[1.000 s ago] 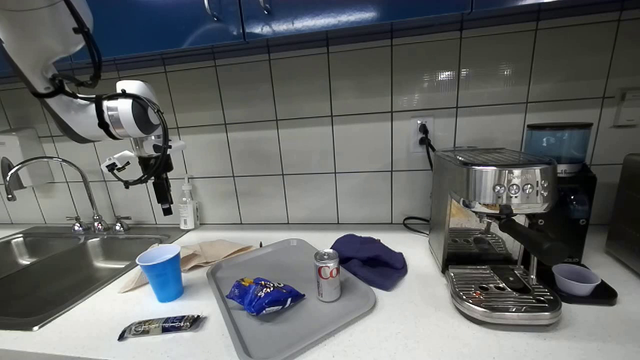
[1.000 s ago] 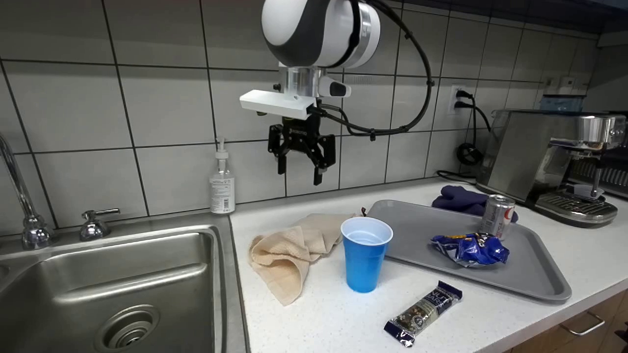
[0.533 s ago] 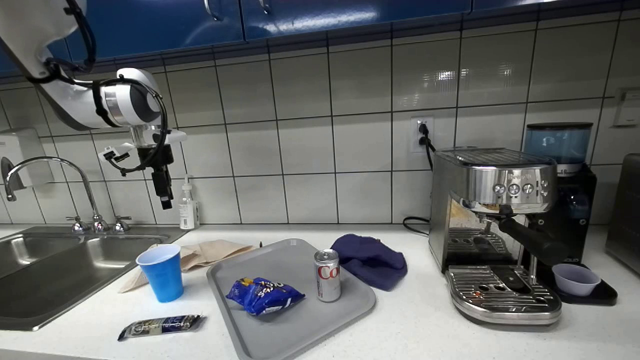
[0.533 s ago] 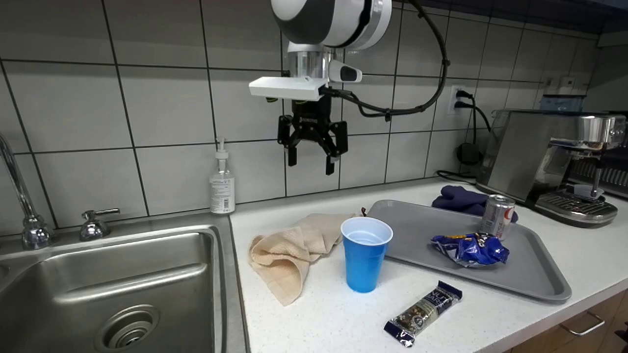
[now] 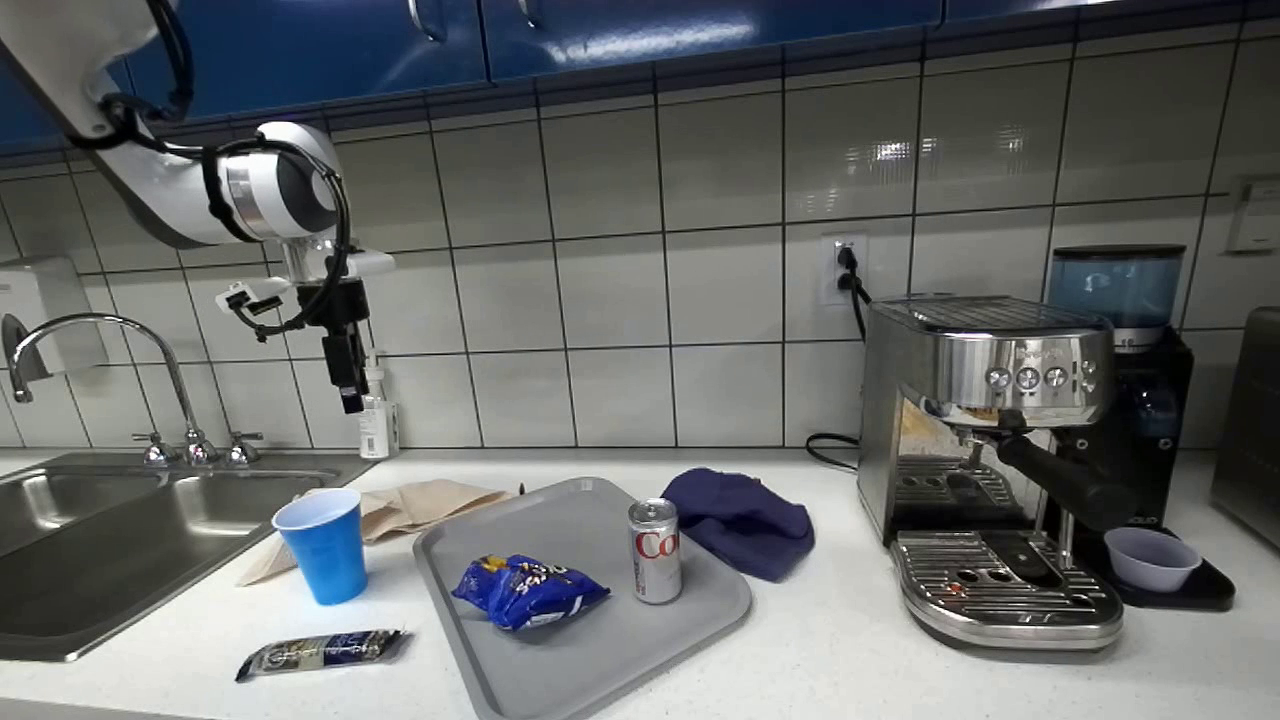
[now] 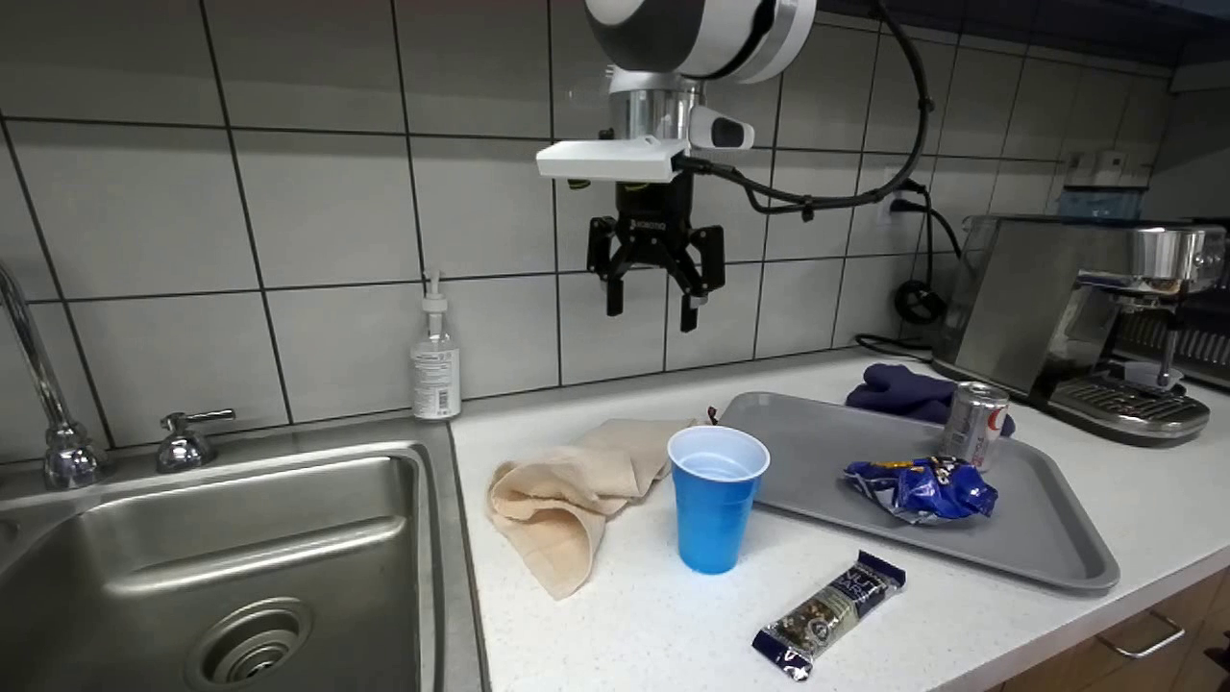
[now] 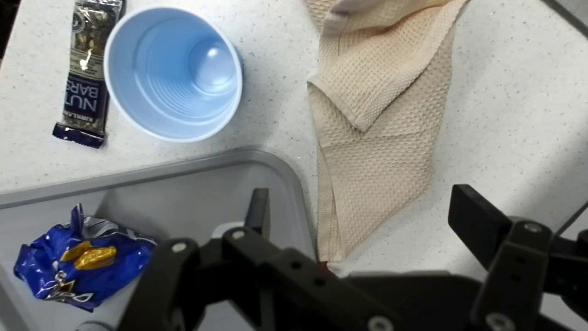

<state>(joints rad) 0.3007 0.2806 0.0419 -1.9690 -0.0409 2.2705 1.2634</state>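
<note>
My gripper (image 6: 651,308) is open and empty, high above the counter near the tiled wall; it also shows side-on in an exterior view (image 5: 350,398). In the wrist view its fingers (image 7: 477,225) stand wide apart over the beige cloth (image 7: 381,161) and the tray corner, touching nothing. The crumpled cloth (image 6: 577,481) lies between sink and tray. A blue cup (image 6: 716,509), white inside, stands upright beside it. A wrapped nut bar (image 6: 831,615) lies in front of the cup. The grey tray (image 6: 807,432) holds a blue snack bag (image 6: 927,490) and an upright silver can (image 5: 656,560).
A steel sink (image 6: 447,538) with a tap (image 5: 185,390) adjoins the counter. A pump bottle (image 6: 435,370) stands by the wall. A dark purple cloth (image 5: 740,525) lies beside the tray. An espresso machine (image 5: 990,400) and pale bowl (image 5: 1152,560) stand farther along. Blue cabinets (image 5: 700,35) hang above.
My gripper has risen and shifted to the right in both exterior views, away from the sink side. Its jaws have stayed open. The things on the counter have not moved.
</note>
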